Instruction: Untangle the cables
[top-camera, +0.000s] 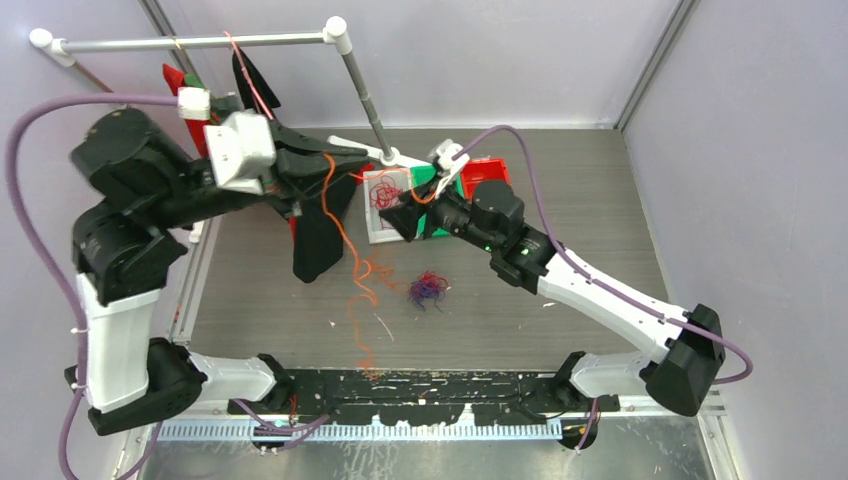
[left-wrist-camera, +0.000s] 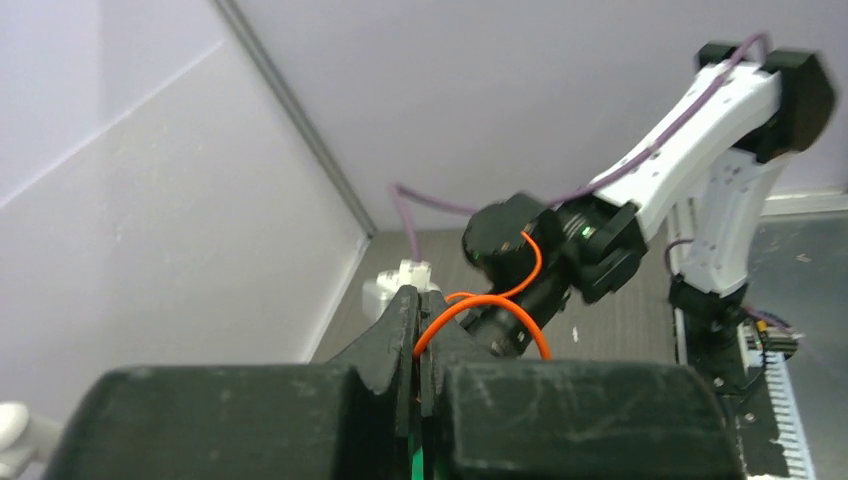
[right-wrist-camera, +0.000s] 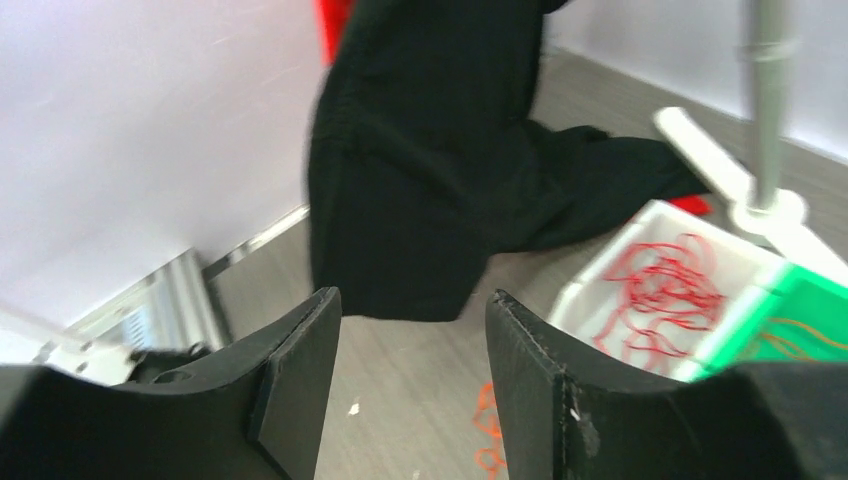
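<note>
My left gripper (top-camera: 322, 160) is raised over the table's left part and shut on a thin orange cable (top-camera: 345, 235). The cable hangs down from it and trails in loops across the table. In the left wrist view the fingertips (left-wrist-camera: 420, 300) pinch the orange cable (left-wrist-camera: 490, 300), which arcs out to the right. A small purple and red cable clump (top-camera: 428, 288) lies mid-table. My right gripper (top-camera: 398, 215) is open and empty beside a white bin (top-camera: 372, 232) of red cables (top-camera: 385, 195). The right wrist view shows the gripper (right-wrist-camera: 410, 320) open above the table with orange loops (right-wrist-camera: 487, 430) below.
A black garment (top-camera: 320, 235) hangs from a white rack (top-camera: 200, 42) whose pole (top-camera: 365, 95) stands near the bins. A green bin (top-camera: 428, 178) and a red bin (top-camera: 487, 172) sit beside the white one. Walls close the table's back and sides.
</note>
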